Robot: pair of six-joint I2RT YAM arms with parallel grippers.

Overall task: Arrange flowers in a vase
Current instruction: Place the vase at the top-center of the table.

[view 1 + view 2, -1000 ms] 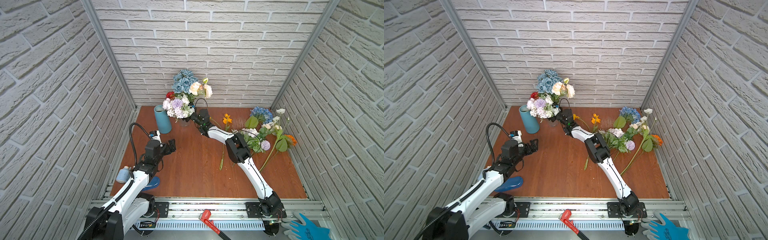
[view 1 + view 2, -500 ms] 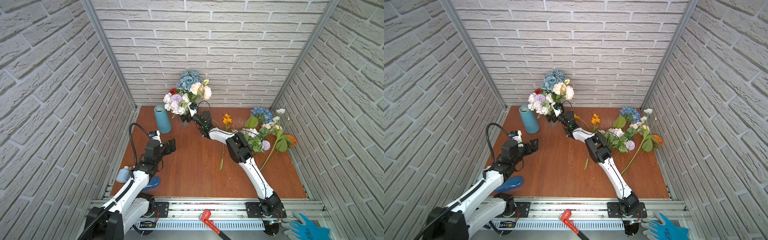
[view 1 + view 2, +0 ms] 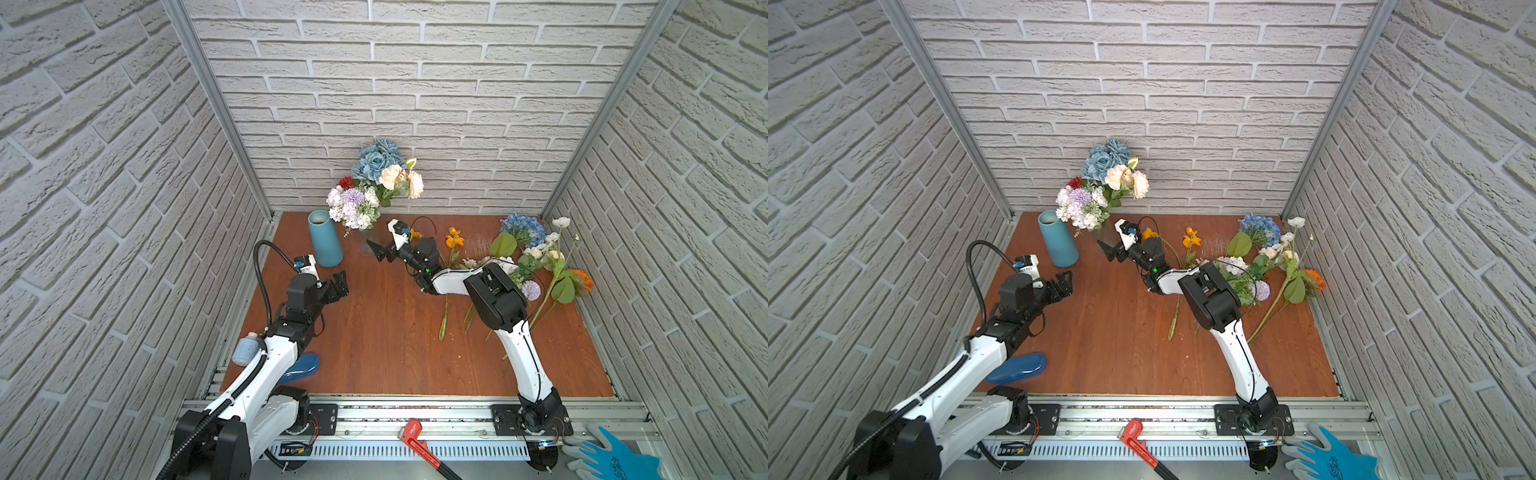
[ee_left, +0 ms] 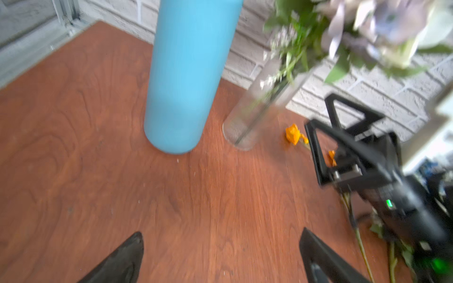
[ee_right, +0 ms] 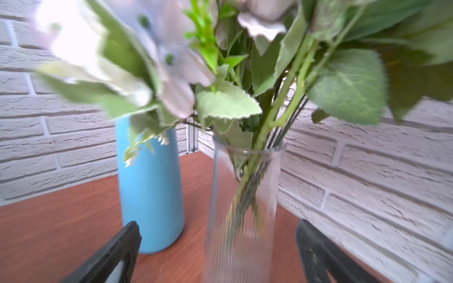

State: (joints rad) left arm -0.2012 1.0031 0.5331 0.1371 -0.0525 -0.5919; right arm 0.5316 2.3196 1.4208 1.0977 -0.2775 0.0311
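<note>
Items seen, placed from the vase:
- Tall clear ribbed glass vase (image 5: 242, 208), upright at the back of the brown wooden tabletop (image 3: 374, 340).
- Bouquet (image 3: 374, 187) of blue, peach, lilac, white and red artificial blooms, stems standing in the glass vase.
- Matte sky-blue cylindrical vase (image 3: 325, 245), upright just beside it, bases apart.
- Right gripper (image 3: 379, 250): jaws spread wide, empty, tips just short of the glass vase.
- Left gripper (image 4: 221, 235): released, empty, well in front of it.
- Loose flowers (image 3: 528, 257), blue, white, lilac and orange, lying flat well off to its other side.
</note>
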